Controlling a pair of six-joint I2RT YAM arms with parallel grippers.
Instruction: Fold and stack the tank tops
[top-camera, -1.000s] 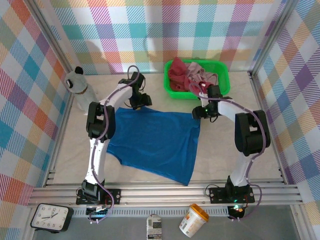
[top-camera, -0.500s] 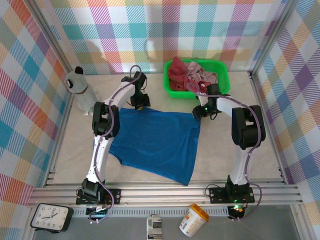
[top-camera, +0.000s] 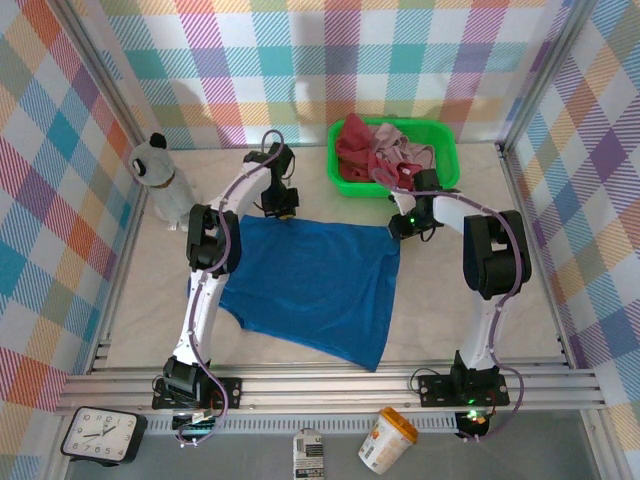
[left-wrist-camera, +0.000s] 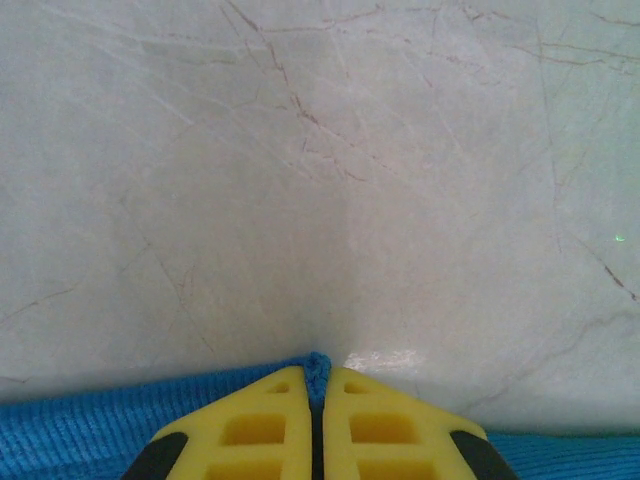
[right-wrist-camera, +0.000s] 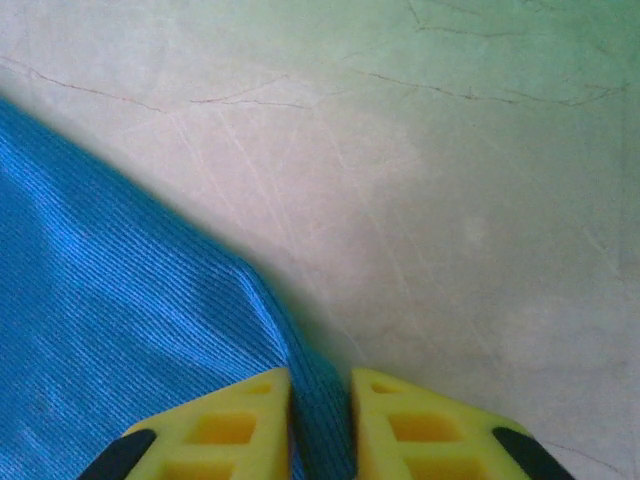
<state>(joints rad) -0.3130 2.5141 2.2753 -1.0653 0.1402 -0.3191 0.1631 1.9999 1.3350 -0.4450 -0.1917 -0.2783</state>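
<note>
- Pinching with the left gripper (left-wrist-camera: 317, 385): yellow fingers (left-wrist-camera: 265, 425) pressed together on a nub of the blue tank top (left-wrist-camera: 80, 440) on its far edge, in from the far-left corner.
- Nipping with the right gripper (right-wrist-camera: 320, 395) too, apparently: narrow gap with a blue fold in it, though contact sits at the picture's edge.
- Closing both grippers on the far edge, low over the table, with the cloth not yet lifted.
- Working on cloth spread flat on the table (top-camera: 450, 290) between the arms, with the dark red tank top (top-camera: 352, 145) and pink tank top (top-camera: 392, 150) heaped in the green basket (top-camera: 345, 188), far right.
</note>
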